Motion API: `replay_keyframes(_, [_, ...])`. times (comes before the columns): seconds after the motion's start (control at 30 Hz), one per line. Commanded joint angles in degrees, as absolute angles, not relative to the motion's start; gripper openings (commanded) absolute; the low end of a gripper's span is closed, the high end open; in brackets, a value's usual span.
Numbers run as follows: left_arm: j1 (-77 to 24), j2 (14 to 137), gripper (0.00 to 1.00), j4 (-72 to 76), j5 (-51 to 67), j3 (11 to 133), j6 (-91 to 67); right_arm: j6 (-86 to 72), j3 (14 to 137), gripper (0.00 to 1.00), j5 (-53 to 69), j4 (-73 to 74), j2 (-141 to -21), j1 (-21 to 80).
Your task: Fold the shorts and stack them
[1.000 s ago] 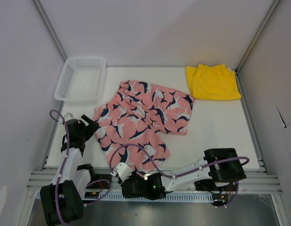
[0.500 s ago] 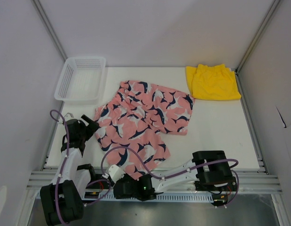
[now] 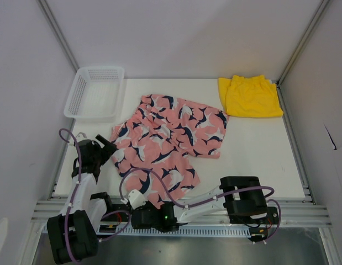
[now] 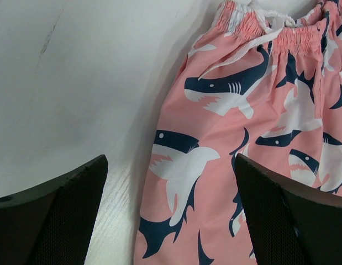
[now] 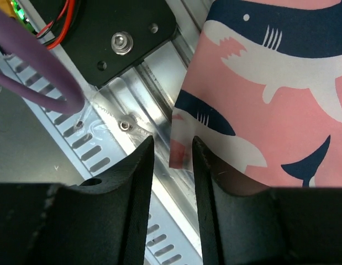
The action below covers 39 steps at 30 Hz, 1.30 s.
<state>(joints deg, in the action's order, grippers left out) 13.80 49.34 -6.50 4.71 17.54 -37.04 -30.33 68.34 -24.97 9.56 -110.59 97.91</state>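
The pink shark-print shorts [image 3: 159,146] lie spread out in the middle of the table. The yellow shorts [image 3: 249,96] lie folded at the back right corner. My left gripper [image 3: 108,148] hovers wide open over the left side seam of the pink shorts [image 4: 226,138], with nothing held between its fingers [image 4: 66,215]. My right gripper [image 3: 136,200] is low at the front rail. In the right wrist view its jaws [image 5: 172,141] stand a narrow gap apart, and the near corner of the pink shorts [image 5: 259,110] hangs in that gap without being pinched.
A white mesh basket [image 3: 95,92] stands at the back left. An aluminium slotted rail [image 5: 110,154] runs along the table's front edge under the right gripper, with a purple cable [image 5: 38,61] and a black mount [image 5: 115,38] beside it. Enclosure walls rise on both sides.
My right arm has swung left along the front rail, bringing its gripper to the near corner of the pink shorts. The shorts and the left arm have not moved.
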Motion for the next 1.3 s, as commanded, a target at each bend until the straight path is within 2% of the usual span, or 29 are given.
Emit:
replay_keyframes(0.0, [14.5,49.48,0.97,-4.22,4.92,18.02,-36.12,-32.69,68.82,0.34,-25.31,10.73,-111.53,96.77])
replay_keyframes(0.1, [14.5,49.57,0.97,-4.22,5.1,18.02,-36.04,-33.13,68.64,0.32,-25.22,10.81,-111.44,96.07])
replay_keyframes(0.3, [14.5,49.66,0.97,-4.13,5.19,18.02,-36.04,-33.57,68.12,0.19,-24.61,11.42,-111.62,95.71])
replay_keyframes(0.33, [14.41,49.66,0.97,-4.13,5.19,18.02,-36.04,-33.57,68.12,0.13,-24.61,11.6,-111.53,95.71])
replay_keyframes(0.4, [14.41,49.66,0.97,-4.13,5.18,18.02,-36.04,-33.75,68.03,0.07,-25.05,11.95,-111.27,95.8])
replay_keyframes(0.43, [14.41,49.75,0.97,-4.13,5.1,18.1,-36.04,-33.84,67.85,0.0,-25.31,12.39,-111.01,95.8])
replay_keyframes(0.83, [14.5,50.27,0.98,-3.43,5.88,18.28,-36.21,-33.22,56.52,0.0,-23.82,13.18,-92.04,98.08])
replay_keyframes(1.07, [14.41,55.28,0.97,-0.35,10.01,18.46,-36.56,-37.96,48.87,0.0,-24.08,16.08,-83.06,102.74])
replay_keyframes(1.27, [12.66,61.16,0.88,5.45,13.97,19.07,-37.09,-42.71,45.62,0.0,-26.1,21.62,-77.97,106.87])
